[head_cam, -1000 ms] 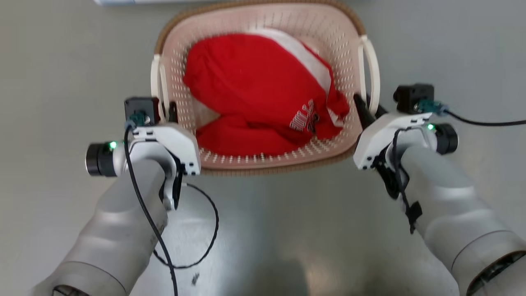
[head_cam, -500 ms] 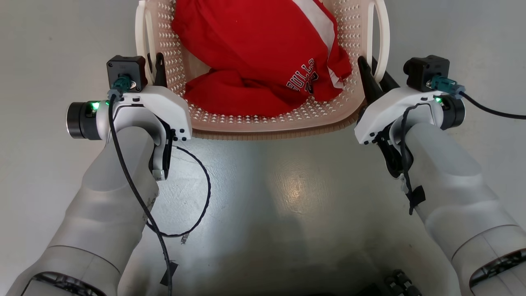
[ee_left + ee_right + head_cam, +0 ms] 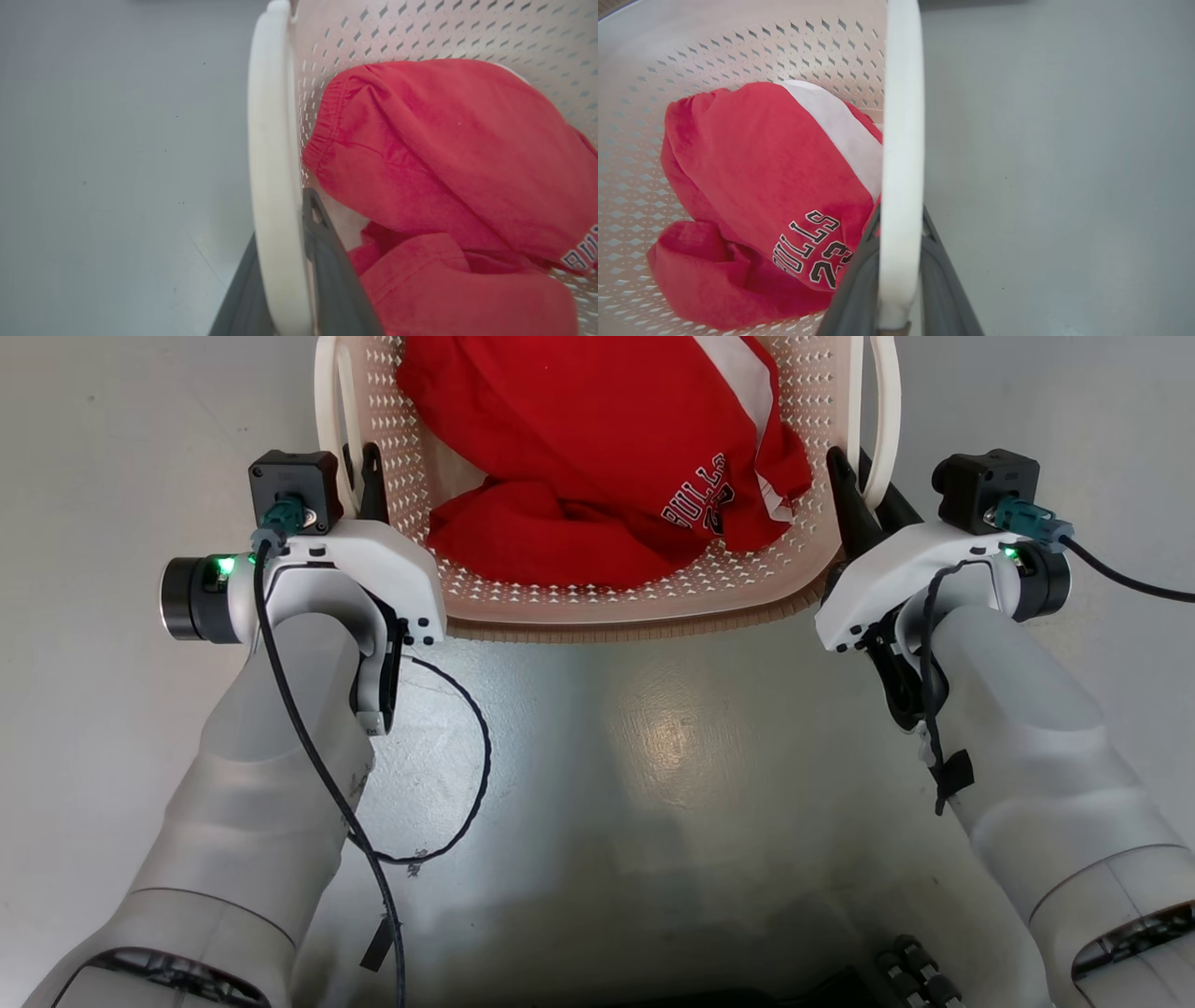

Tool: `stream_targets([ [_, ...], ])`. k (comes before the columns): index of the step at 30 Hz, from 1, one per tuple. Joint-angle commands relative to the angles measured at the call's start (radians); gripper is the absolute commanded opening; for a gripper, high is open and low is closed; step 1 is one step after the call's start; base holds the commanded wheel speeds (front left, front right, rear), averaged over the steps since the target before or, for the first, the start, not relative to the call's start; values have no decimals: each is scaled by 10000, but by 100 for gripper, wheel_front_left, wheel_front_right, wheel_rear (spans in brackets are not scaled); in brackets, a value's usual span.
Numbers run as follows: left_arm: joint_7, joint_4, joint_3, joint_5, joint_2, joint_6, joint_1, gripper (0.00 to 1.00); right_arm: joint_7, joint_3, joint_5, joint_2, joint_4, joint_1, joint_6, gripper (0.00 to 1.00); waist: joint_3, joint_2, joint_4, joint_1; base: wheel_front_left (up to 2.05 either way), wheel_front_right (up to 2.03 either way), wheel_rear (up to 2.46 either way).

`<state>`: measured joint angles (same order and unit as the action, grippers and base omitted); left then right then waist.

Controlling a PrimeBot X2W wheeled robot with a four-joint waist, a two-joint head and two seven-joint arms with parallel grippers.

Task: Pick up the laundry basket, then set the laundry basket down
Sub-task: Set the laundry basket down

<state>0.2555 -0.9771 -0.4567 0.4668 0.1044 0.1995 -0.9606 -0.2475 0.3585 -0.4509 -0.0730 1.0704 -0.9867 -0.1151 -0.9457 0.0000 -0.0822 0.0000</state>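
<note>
The laundry basket point(image 3: 616, 607) is cream-white and perforated, with a brown woven rim along its near edge, and it runs off the top of the head view. A red garment with white lettering point(image 3: 597, 457) lies inside it. My left gripper point(image 3: 359, 476) is shut on the white left loop handle point(image 3: 327, 429). In the left wrist view that handle point(image 3: 273, 177) passes between my dark fingers point(image 3: 331, 284). My right gripper point(image 3: 854, 490) is shut on the right loop handle point(image 3: 884, 420), which also runs between my fingers point(image 3: 945, 289) in the right wrist view as a white band point(image 3: 901, 154).
Smooth grey floor point(image 3: 653, 784) lies under and around the basket. A thin black cable point(image 3: 471, 784) loops beside my left forearm. Dark parts of my base point(image 3: 896, 971) show at the bottom edge.
The whole head picture has shifted, so the camera moved. Basket and grippers now sit higher and larger in it than a second ago. Both grippers have stayed on the handles.
</note>
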Motion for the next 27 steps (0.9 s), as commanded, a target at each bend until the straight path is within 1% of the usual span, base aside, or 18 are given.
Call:
stream_targets([
  [1,62,58,210,-244,256,-69,-99,0,-143,144,99,228,-215,361,-156,0,-16,0,19,0,0,0,0],
  [14,62,-10,954,-1001,78,-267,-222,0,-143,265,-93,228,63,285,-156,0,-175,0,62,0,0,0,0],
  [15,62,-12,1003,-1048,59,-277,-223,0,-143,249,-93,228,91,266,-156,3,-190,0,65,0,0,0,0],
  [16,62,-44,1068,-1058,31,-301,-214,0,-143,235,-92,228,119,247,-156,32,-204,0,67,0,0,0,0],
  [17,62,-78,1147,-1046,-5,-333,-210,15,-143,204,-84,228,158,223,-156,62,-220,0,65,0,0,0,0],
  [18,62,-78,1217,-1056,-37,-347,-215,40,-143,156,-63,228,205,191,-156,100,-242,0,66,0,0,0,0],
  [19,62,-92,1306,-1042,-74,-354,-204,100,-143,70,-37,228,240,149,-156,100,-265,0,63,0,0,0,0],
  [27,63,-220,1805,-1049,-321,-528,-217,100,-143,-616,490,228,116,0,-156,100,-453,0,80,0,0,0,0],
])
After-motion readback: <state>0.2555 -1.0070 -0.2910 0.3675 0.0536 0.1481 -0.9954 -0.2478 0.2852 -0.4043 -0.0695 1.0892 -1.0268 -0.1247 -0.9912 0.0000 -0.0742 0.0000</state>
